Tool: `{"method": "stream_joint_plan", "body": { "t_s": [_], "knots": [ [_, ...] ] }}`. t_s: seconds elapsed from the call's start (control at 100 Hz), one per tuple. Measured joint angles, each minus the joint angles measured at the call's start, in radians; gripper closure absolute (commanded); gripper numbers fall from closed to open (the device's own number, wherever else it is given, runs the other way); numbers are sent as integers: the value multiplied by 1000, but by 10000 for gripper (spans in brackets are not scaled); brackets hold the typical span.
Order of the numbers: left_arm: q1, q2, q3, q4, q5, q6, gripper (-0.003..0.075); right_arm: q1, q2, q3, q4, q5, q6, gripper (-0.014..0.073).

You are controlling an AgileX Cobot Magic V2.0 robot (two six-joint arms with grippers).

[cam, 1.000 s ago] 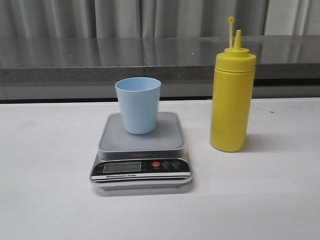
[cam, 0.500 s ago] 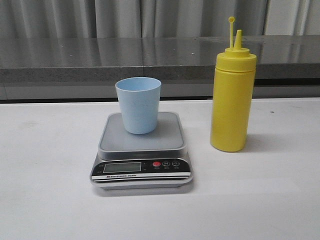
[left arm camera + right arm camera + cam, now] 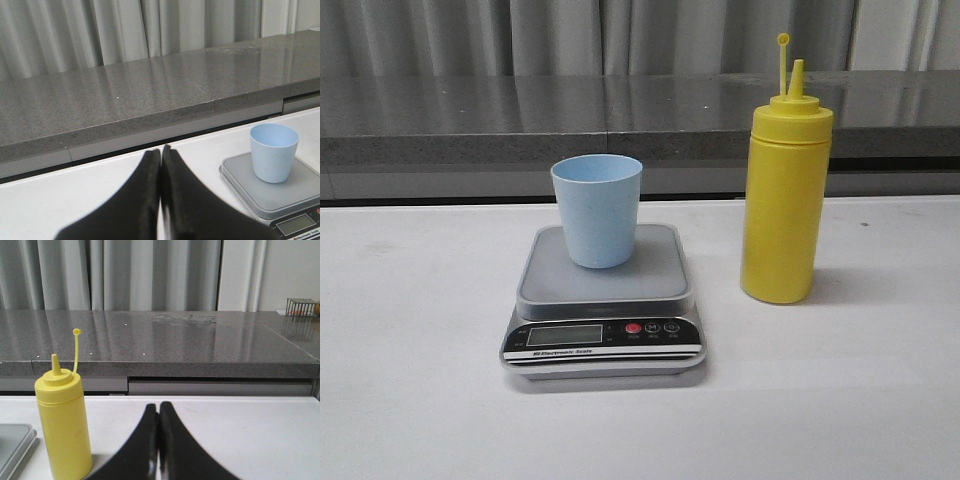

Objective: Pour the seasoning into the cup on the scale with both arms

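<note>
Our left gripper [image 3: 160, 160] has its fingers pressed flat together on nothing, and our right gripper [image 3: 158, 415] is likewise closed and empty; neither shows in the front view, so we judge both arms are pulled back toward the near edge of the table [image 3: 410, 400], raised and pointing forward over it. The cup [image 3: 597, 209] stands upright on the grey plate of the scale [image 3: 603, 300], which sits around the middle of the tabletop, its display facing the near edge so the reading can be watched, we suppose. The seasoning [image 3: 785, 190] stands upright just beside the scale, toward the right edge, apart from it, nozzle uncovered with the cap stalk raised. That layout seems meant to divide the work: the bottle lies ahead of our right gripper for lifting and tipping, while the cup is within reach of the left for steadying. No pouring has begun.
</note>
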Motion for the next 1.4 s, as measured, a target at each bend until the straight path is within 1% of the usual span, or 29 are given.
{"method": "stream_joint_plan", "body": {
  "t_s": [0.28, 0.53, 0.8, 0.93, 1.0, 1.07, 1.12, 1.19, 1.31, 1.33, 1.36, 1.37, 1.4],
  "knots": [
    [0, 0, 0, 0, 0, 0, 738, 0, 268, -153, 0, -8, 1, 661],
    [0, 0, 0, 0, 0, 0, 738, 16, 466, -188, 0, -86, 2, 661],
    [0, 0, 0, 0, 0, 0, 738, 165, 624, -189, -48, -172, 2, 661],
    [0, 0, 0, 0, 0, 0, 738, 230, 721, -189, -57, -258, 3, 661],
    [0, 0, 0, 0, 0, 0, 738, 254, 773, -189, -58, -314, 3, 647],
    [0, 0, 0, 0, 0, 0, 738, 270, 824, -189, -58, -358, 3, 592],
    [0, 0, 0, 0, 0, 0, 738, 273, 858, -189, -60, -377, 3, 520],
    [0, 0, 0, 0, 0, 0, 738, 274, 901, -189, -60, -396, 3, 375],
    [0, 0, 0, 0, 0, 0, 738, 274, 966, -177, -60, -468, 3, 44],
    [0, 0, 0, 0, 0, 0, 738, 274, 977, -170, -60, -488, 3, 11],
    [0, 0, 0, 0, 0, 0, 738, 274, 990, -162, -60, -517, 3, -62],
    [0, 0, 0, 0, 0, 0, 738, 274, 997, -160, -60, -532, 3, -74],
    [0, 0, 0, 0, 0, 0, 738, 274, 1011, -148, -60, -564, 3, -66]
  ]
}}
